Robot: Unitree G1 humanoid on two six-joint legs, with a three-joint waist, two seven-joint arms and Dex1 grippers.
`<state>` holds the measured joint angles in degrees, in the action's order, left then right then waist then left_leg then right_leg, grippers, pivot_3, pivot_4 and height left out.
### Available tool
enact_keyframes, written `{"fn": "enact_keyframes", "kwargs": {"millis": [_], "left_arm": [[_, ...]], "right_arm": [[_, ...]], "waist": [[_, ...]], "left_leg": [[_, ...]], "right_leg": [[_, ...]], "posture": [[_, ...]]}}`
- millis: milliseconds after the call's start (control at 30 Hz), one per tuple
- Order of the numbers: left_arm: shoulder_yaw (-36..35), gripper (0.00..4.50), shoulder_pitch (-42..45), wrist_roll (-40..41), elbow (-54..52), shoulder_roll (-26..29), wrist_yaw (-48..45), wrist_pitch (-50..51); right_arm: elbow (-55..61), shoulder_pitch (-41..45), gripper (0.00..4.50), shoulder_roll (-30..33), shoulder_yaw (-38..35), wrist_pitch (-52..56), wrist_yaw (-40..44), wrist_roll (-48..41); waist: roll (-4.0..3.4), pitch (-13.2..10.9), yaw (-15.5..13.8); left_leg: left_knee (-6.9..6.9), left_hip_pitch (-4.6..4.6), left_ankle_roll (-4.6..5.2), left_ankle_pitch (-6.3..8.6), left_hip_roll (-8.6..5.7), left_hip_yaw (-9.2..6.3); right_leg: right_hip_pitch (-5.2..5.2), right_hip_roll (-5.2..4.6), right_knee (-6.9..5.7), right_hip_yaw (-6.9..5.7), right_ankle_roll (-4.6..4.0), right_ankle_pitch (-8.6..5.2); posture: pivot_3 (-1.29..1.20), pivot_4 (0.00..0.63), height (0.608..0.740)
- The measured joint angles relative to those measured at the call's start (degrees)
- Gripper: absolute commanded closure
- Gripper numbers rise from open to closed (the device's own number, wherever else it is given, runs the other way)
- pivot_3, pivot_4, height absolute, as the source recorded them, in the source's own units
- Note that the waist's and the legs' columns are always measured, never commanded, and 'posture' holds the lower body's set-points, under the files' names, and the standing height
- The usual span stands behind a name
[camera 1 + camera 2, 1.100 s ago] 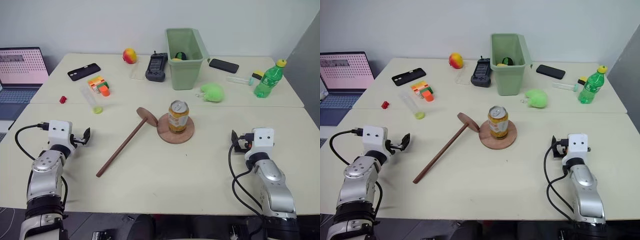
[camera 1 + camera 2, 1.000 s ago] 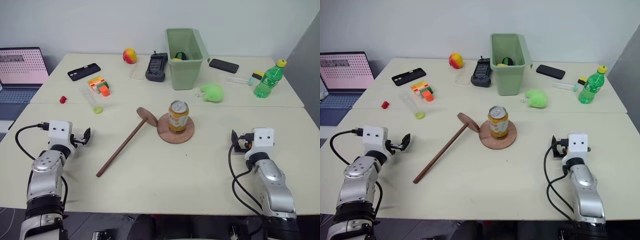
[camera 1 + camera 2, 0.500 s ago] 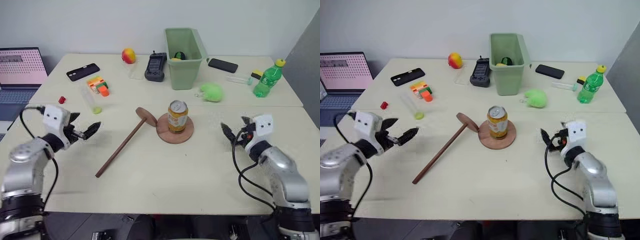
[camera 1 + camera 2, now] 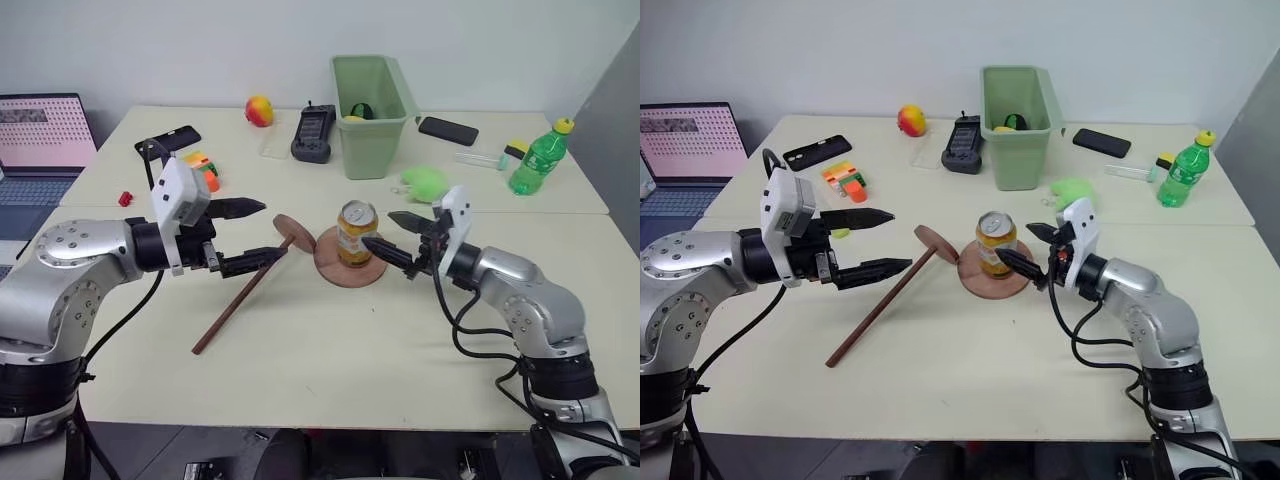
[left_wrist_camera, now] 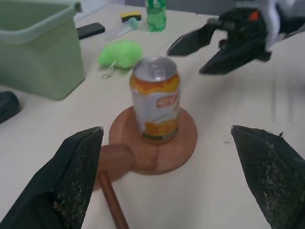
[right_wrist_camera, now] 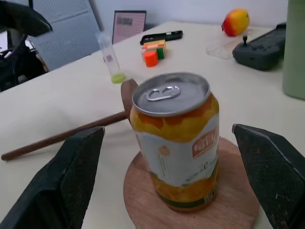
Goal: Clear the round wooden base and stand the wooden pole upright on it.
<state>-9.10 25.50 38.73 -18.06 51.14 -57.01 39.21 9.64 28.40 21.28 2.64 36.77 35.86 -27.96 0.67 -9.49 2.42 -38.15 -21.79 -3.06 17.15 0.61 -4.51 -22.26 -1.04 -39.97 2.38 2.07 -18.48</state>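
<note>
The round wooden base [image 4: 351, 262] carries an upright orange drink can [image 4: 357, 233]. Left of the can lies the wooden pole [image 4: 246, 288], its disc touching the base. My right gripper [image 4: 389, 233] and left gripper [image 4: 250, 233] flank the can, both spread open, empty.

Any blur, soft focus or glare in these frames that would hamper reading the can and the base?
Left wrist view: the can and the round wooden base are slightly soft, and the right tool behind them is smeared. Right wrist view: can crisp, a mild sheen on its lid, background soft. Eye views: evenly lit, sharp, soft shadows, no glare; the wooden pole reads clearly.
</note>
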Motion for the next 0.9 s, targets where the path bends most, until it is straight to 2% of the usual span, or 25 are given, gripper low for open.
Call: {"fn": "enact_keyframes", "kwargs": {"millis": [900], "left_arm": [[0.3, 0.04, -1.3, 2.0, -2.7, -1.8, 1.5, 1.8]], "right_arm": [[-14.5, 6.8, 0.00, -10.5, 4.8, -11.1, -0.9, 9.5]], "waist": [[-0.01, 0.0, 0.8]], "left_leg": [[0.01, 0.00, -0.02, -0.01, 0.04, -0.01]], "right_leg": [[-0.04, -0.02, 0.01, 0.01, 0.00, 0.00]], "posture": [[0.00, 0.150, 0.740]]}}
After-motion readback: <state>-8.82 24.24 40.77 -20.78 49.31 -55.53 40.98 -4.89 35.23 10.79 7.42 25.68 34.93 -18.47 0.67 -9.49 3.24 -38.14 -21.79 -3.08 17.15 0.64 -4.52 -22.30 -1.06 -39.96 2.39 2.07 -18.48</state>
